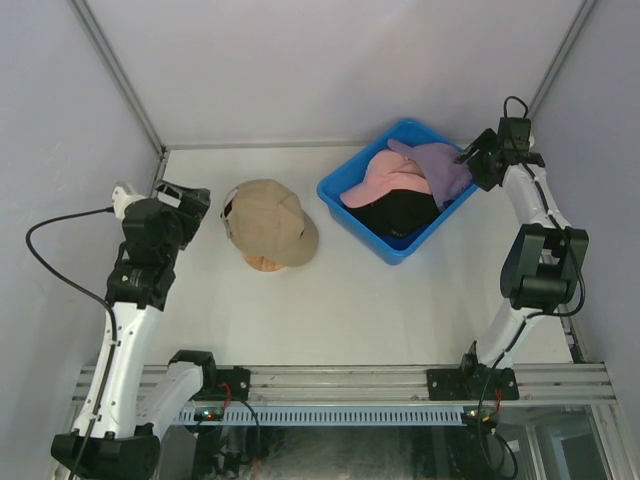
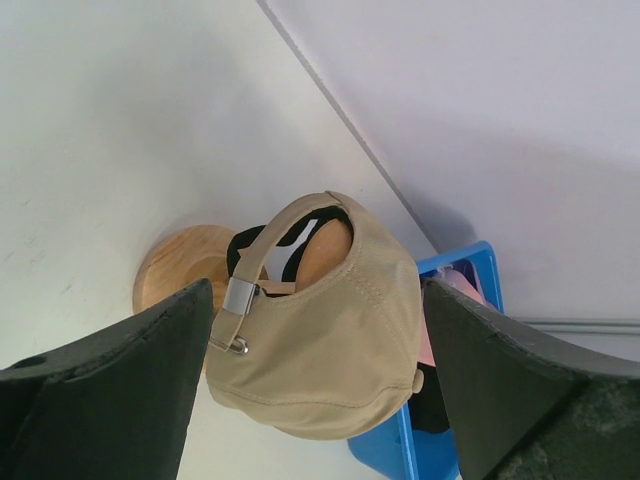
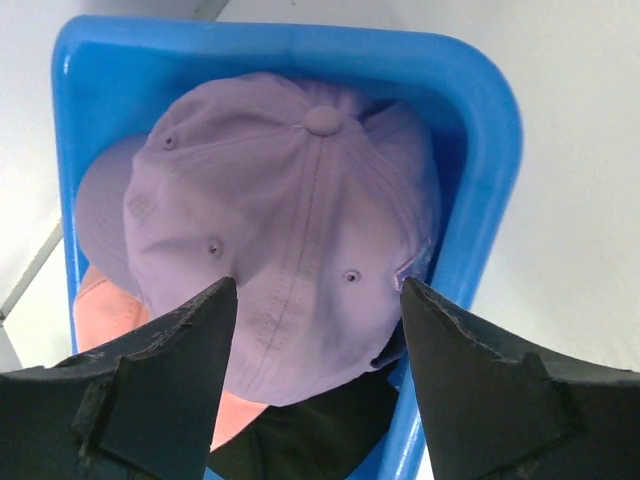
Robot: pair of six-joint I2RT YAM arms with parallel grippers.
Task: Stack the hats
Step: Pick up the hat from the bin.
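Seeing left gripper (image 2: 318, 290) wide open, holding nothing, facing tan cap (image 1: 268, 220) on wooden stand (image 2: 180, 260). My right gripper (image 3: 316, 285) is open, jaws either side of purple cap (image 3: 290, 220) in bin (image 3: 480, 150); pink cap (image 1: 375, 180) and black cap (image 1: 400, 212) lie under it.

Light is bright, even and diffuse, seemingly from overhead, so the white table (image 1: 300, 310) shows no glare and only a soft, faint shadow beside the tan hat (image 1: 268, 220) and its wooden stand (image 2: 180, 262). The overhead view is sharp throughout, its grey walls (image 1: 330, 60) dimmer than the table. In both wrist views the dark fingers (image 2: 110, 390) at the bottom edge are soft and nearly featureless, while the purple hat (image 3: 290, 230) is crisp enough to show stitching
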